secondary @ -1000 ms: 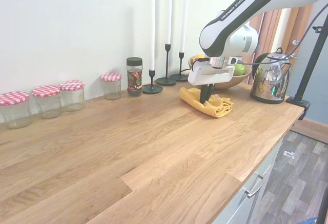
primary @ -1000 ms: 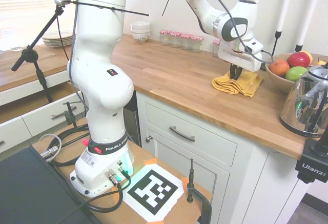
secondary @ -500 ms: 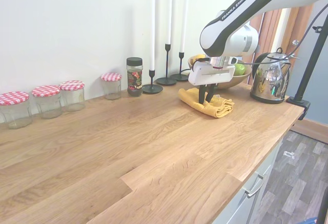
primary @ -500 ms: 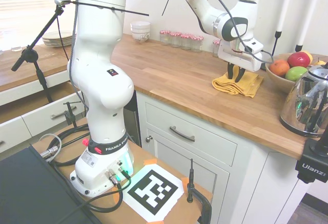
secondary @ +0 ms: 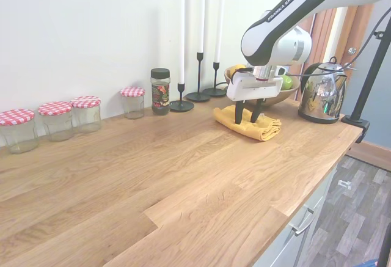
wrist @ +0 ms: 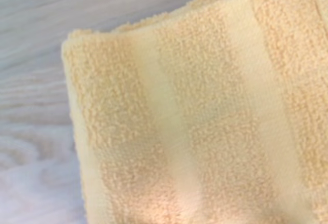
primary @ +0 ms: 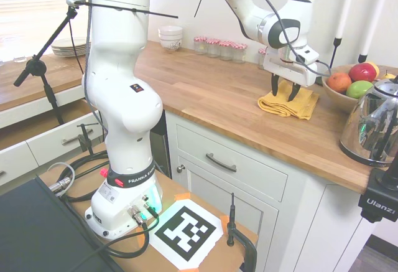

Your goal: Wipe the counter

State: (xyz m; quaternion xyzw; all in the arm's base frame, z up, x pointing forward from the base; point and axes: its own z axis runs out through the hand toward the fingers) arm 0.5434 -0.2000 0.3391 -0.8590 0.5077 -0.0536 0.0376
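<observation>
Counter (primary: 211, 91): cloth (primary: 287, 104) beneath open-fingered end effector (primary: 283, 91)

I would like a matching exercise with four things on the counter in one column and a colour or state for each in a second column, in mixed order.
Things:
1. cloth
2. jars
3. candles
4. kettle

Descriptions:
A. shiny metal, at the counter's end
B. tall, white, in dark holders
C. yellow, folded, under the open gripper
D. clear glass, red checked lids

Pairs: 1-C, 2-D, 3-B, 4-A
</observation>
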